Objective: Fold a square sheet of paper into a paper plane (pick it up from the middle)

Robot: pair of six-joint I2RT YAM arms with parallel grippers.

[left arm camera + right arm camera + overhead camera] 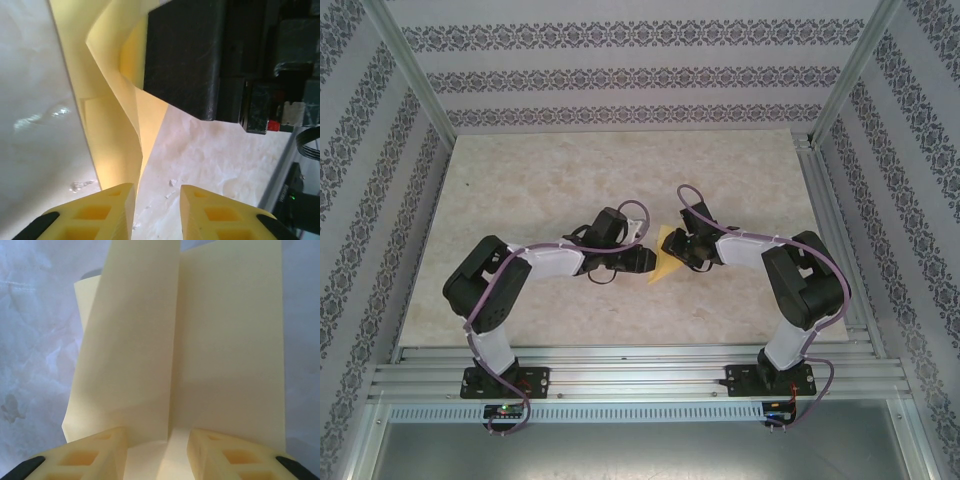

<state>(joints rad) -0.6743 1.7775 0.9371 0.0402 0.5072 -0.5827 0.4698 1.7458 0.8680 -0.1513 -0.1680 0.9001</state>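
My sheet of paper (665, 266) lies at the middle of the bench (520, 190). It is yellow and folded, so from above it looks like a small pointed shape. Both my arms reach in to the middle of the bench, with the paper between them.

My left pincer (646, 261) is just left of the bench's middle, at the paper's left edge. In my left wrist view the 2 yellow left fingers (100, 215) are apart, and I can see the pale bench through the gap. The paper stands up in a bent fold in front of them. Its low edge comes down just beside 1 of those fingers. I cannot tell if it touches.

My right pincer (678, 244) is just right of the bench's middle, at the paper's upper right part. In my right wrist view the 2 yellow right fingers (230, 457) are apart too. 1 flap of paper lies on top of another, and its straight edge runs away from me. A strip of paper shows in the gap between these fingers. It lies flat there and is not pinched. I cannot tell if the tips press it down on the bench.

In my left wrist view the black body of my right pincer sits right against the top fold of the paper.
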